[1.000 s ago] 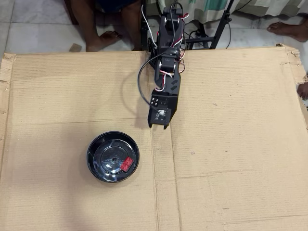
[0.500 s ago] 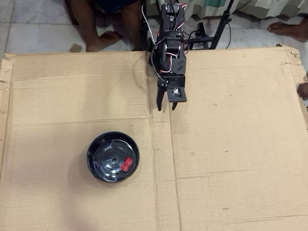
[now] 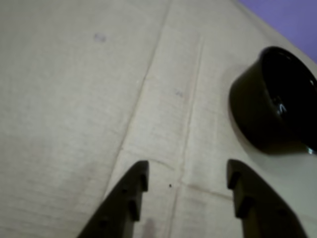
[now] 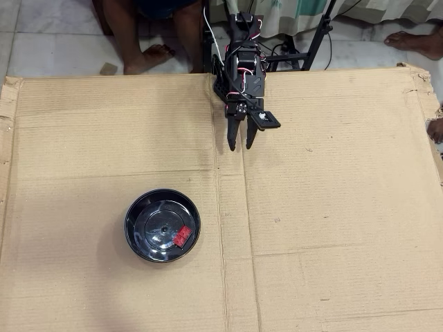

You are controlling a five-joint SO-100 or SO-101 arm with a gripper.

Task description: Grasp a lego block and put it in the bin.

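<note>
surface: flat brown corrugated cardboard sheet (image 4: 332, 207), bare except for the bin
bin: round glossy black plastic bowl (image 4: 163, 225), well apart from hand
hand (image 4: 239, 146): fingers apart, empty, hung over bare cardboard
block: small red lego brick (image 4: 182, 236) lodged inside bin; task judged done

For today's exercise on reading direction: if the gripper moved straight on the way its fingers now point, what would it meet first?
Probably only the bare cardboard. The open gripper points down the sheet, and the black bowl holding the red brick sits off to one side, though depth is unclear.
</note>
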